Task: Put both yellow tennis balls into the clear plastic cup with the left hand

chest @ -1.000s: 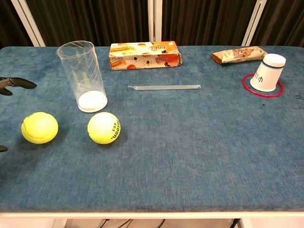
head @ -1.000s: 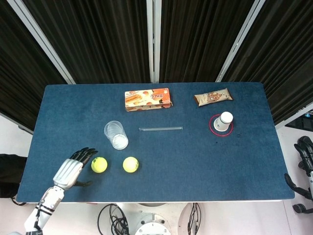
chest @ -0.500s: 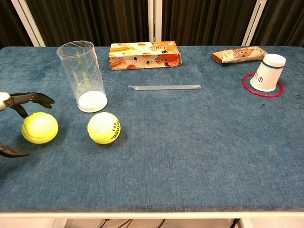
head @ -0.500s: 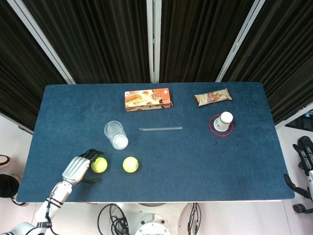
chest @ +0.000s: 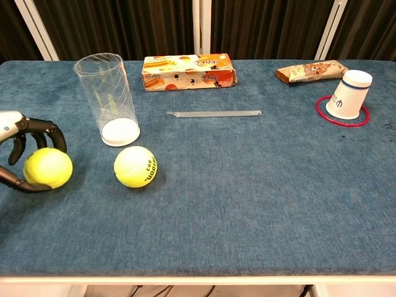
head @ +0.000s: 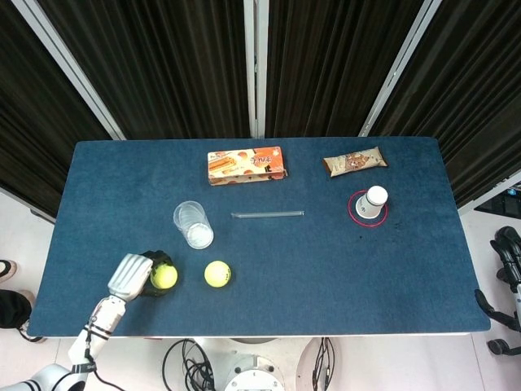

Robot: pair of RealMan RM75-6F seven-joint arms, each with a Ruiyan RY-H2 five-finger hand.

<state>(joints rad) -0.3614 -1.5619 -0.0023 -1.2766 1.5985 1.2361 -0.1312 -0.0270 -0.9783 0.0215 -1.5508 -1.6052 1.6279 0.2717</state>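
Observation:
Two yellow tennis balls lie on the blue table near its front left. My left hand (head: 134, 275) (chest: 18, 142) is wrapped around the left ball (head: 164, 277) (chest: 47, 167), fingers arched over its top and thumb below it; the ball still rests on the cloth. The second ball (head: 216, 273) (chest: 135, 166) lies free just to the right. The clear plastic cup (head: 193, 224) (chest: 108, 99) stands upright behind the balls, with nothing in it. My right hand (head: 509, 248) hangs off the table's right edge, its fingers spread open.
An orange snack box (head: 247, 164) (chest: 189, 71) lies at the back centre and a wrapped snack bar (head: 354, 161) (chest: 311, 71) at the back right. A clear straw (head: 268, 214) (chest: 213, 113) lies mid-table. A white paper cup (head: 373, 202) (chest: 349, 94) stands upside down on a red ring.
My left hand has moved right from beside the left ball and closed its fingers around it. The ball has shifted slightly left. Nothing else has moved.

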